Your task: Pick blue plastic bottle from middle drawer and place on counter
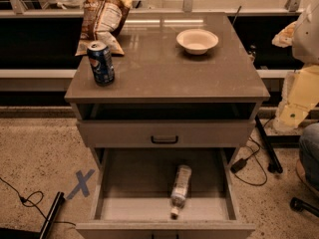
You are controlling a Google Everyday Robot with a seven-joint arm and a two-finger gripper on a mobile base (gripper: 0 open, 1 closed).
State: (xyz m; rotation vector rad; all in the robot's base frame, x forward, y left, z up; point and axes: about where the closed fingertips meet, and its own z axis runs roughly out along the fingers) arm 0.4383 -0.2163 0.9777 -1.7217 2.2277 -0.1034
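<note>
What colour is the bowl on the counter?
Plain white bowl, best in the camera view, back right of the counter. The gripper is partly in view.

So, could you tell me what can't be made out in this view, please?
- Gripper: partly outside the camera view, so not all of it shows.
- Bottle in the drawer: label text too small to read.
- Drawer's front: cut off by the bottom edge.
- Gap under the counter: too dark to see inside.
</note>
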